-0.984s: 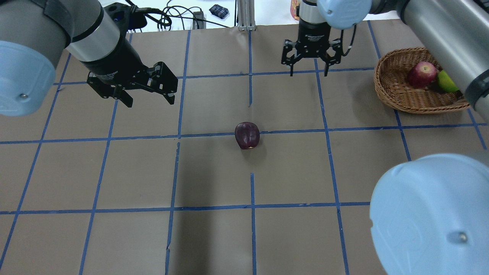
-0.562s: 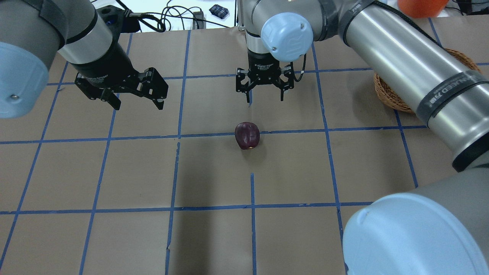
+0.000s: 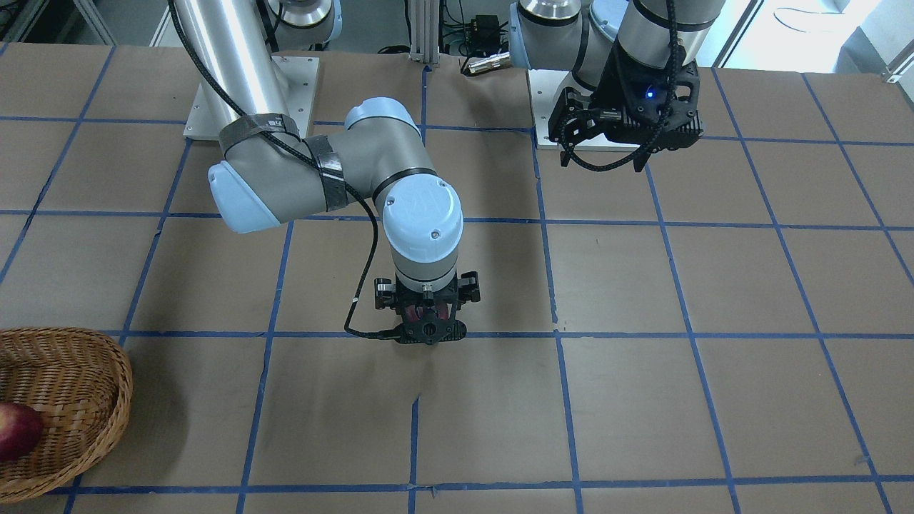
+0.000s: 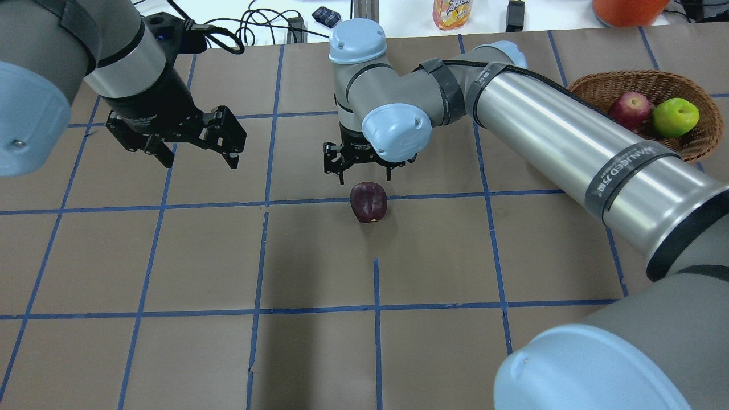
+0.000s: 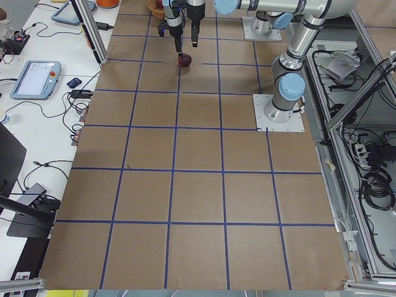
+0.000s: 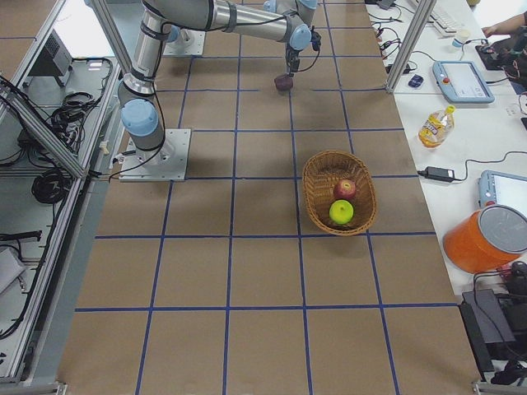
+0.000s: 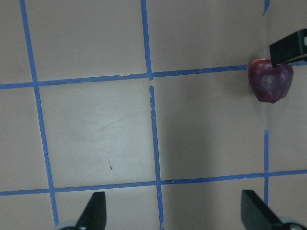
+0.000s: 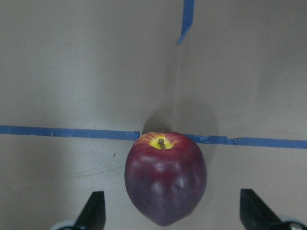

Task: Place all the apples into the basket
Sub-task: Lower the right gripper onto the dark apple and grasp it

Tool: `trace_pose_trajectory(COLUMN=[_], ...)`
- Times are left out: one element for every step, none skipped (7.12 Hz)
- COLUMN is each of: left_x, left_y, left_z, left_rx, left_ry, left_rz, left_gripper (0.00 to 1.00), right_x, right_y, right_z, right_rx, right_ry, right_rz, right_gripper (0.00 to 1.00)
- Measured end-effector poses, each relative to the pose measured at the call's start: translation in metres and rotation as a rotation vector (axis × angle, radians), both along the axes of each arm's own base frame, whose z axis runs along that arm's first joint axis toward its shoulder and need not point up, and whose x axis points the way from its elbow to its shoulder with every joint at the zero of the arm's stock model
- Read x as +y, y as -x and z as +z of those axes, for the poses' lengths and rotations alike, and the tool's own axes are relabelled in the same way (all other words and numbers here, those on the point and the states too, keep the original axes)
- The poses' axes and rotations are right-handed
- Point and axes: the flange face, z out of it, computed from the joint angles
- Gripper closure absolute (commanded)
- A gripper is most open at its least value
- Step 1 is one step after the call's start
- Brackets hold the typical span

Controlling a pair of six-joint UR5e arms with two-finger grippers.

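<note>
Shows a dark maroon-purple apple (image 4: 368, 202) lying on its side on the brown paper-covered table (image 4: 319, 256), with its yellow-tinged stem end right at a blue tape line (image 8: 67, 132). Places the right two-finger gripper (image 4: 365, 177) directly over that apple, pointing down, with jaws spread wide. From the right wrist view, sets one black fingertip (image 8: 93, 211) on each side of the fruit, both apart from its skin. Probably hangs just above it rather than around it, though hard to judge from these angles.

Puts the left two-finger gripper (image 4: 200, 162) off to the apple's side, well apart from it and raised above bare paper, with jaws likewise spread and gripping nothing.

Finds the oval tan wicker basket (image 6: 305, 191) near the table's far right edge. Holds a red apple (image 4: 630, 110) and a lime-green apple (image 4: 675, 117), side by side.
</note>
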Motion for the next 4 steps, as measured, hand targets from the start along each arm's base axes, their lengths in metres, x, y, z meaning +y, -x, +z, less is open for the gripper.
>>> trace_pose_trajectory(left_x=[0.0,0.0,0.0,0.0], left_y=[0.0,0.0,-0.001,-0.001], left_z=[0.0,0.0,0.0,0.0], left_rx=[0.0,0.0,0.0,-0.001], left_ry=[0.001,0.001,0.001,0.002], left_rz=[0.001,0.001,0.001,0.001], left_gripper=[0.0,0.0,0.0,0.0], right_x=[0.005,0.01,0.014,0.018], right_y=[-0.002,-0.002,-0.002,-0.001], right_z=[-0.009,-0.017,-0.025,-0.032], right_rx=[-0.005,-0.006,-0.001,0.005], right_ry=[0.007,0.007,-0.001,-0.009], right_rz=[0.001,-0.002,-0.005,-0.004], right_gripper=[0.0,0.0,0.0,0.0])
